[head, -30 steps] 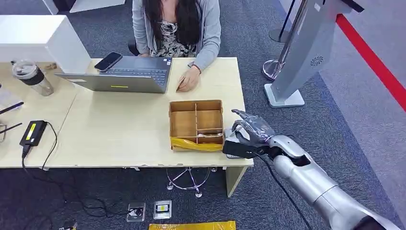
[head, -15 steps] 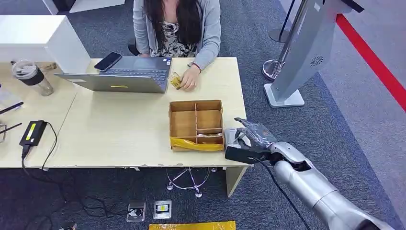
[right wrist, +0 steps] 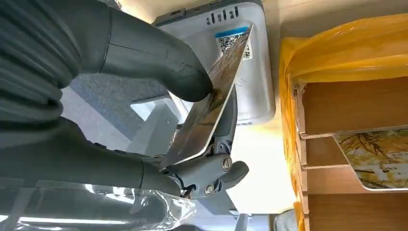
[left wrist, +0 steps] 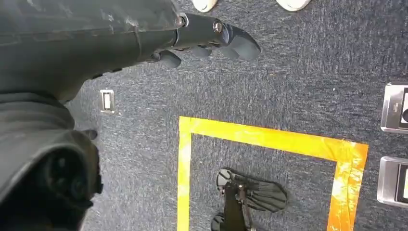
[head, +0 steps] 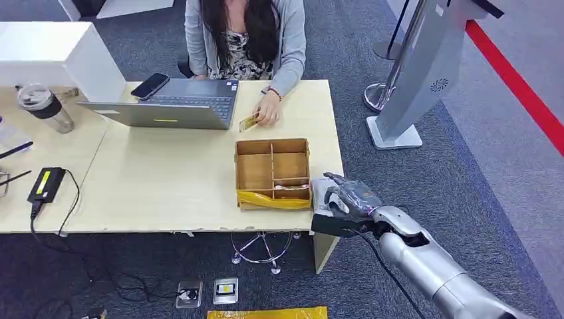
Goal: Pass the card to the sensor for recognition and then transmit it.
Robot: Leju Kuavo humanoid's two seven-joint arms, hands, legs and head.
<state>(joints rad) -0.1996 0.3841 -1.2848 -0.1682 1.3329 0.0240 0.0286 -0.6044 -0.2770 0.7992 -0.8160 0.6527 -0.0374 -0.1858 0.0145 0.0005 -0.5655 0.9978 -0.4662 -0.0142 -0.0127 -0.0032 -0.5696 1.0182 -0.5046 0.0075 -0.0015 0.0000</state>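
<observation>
My right hand [head: 347,199] hangs over the table's right front corner, beside the cardboard box [head: 273,173]. In the right wrist view its thumb [right wrist: 159,55] and fingers pinch a patterned card [right wrist: 211,103], held edge-on just above the white sensor [right wrist: 240,57] with its QR sticker. Whether the card touches the sensor I cannot tell. Another patterned card [right wrist: 375,156] lies in a box compartment. My left hand [left wrist: 211,38] hangs over the carpet with fingers open and nothing in them.
A seated person holds a small card [head: 249,121] near the laptop [head: 169,106]. A phone [head: 150,85], a bottle [head: 45,106] and a black charger [head: 45,184] are on the left. A grey kiosk [head: 425,73] stands at the right. Yellow floor tape [left wrist: 269,139] lies below.
My right hand has drawn down towards the table's front edge, lowering the card over the sensor. The person has lifted a small card beside the laptop.
</observation>
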